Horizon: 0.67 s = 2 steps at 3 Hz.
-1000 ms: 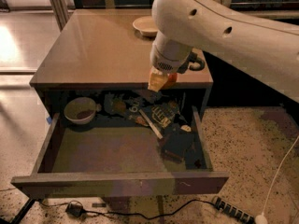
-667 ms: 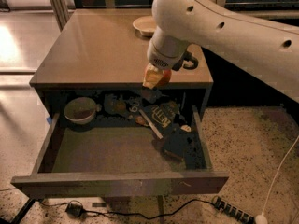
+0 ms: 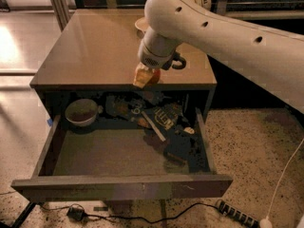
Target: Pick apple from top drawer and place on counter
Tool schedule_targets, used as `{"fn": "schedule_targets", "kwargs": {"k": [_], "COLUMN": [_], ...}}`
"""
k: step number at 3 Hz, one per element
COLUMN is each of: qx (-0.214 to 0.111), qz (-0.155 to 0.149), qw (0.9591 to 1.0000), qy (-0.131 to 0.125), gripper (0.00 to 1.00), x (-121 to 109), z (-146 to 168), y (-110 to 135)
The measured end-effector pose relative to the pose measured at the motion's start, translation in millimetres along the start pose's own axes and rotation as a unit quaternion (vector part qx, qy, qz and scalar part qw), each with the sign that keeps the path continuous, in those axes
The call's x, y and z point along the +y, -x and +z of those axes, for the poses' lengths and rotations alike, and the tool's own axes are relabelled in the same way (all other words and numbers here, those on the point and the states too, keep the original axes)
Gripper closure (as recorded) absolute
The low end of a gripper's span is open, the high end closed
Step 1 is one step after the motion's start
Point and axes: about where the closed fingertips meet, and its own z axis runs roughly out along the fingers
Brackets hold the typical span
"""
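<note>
Nearest, the top drawer [image 3: 123, 188] stands pulled fully out, its flat front panel toward the camera, so the arm can reach in from above. Its near floor lies bare. At the back left sits a small bowl [image 3: 81, 112], and at the back right lies a jumble of packets and utensils [image 3: 164, 122]. No apple shows inside the drawer.

Above the drawer's back edge, the gripper [image 3: 146, 76] hangs low over the front lip of the counter [image 3: 90, 51]. Its fingers are closed on the apple [image 3: 155, 76], which shows as a red-orange patch beside one pale yellow fingertip [image 3: 140, 77]. The fruit appears to be at or just above the tan surface; contact cannot be confirmed. Holding it so low and just past the lip probably suits a short, gentle set-down. The bulky white arm [image 3: 223, 37] slants in from the right, and it hides most of a pale dish [image 3: 139, 25] at the far side of the counter.

Compared with a second ago, the gripper and apple have shifted leftward along the front lip and slightly further onto the counter. The drawer and its contents look unchanged.
</note>
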Motion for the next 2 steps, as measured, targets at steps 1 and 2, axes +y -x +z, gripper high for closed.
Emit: {"fn": "schedule_targets", "kwargs": {"k": [1, 2], "qx": [0.0, 0.0], "qz": [0.0, 0.002], "qw": [1.0, 0.9998], "qy": [0.0, -0.018], "gripper": [1.0, 1.0], "x": [0.0, -8.3], "z": [0.0, -1.9], "y": [0.0, 1.5]}}
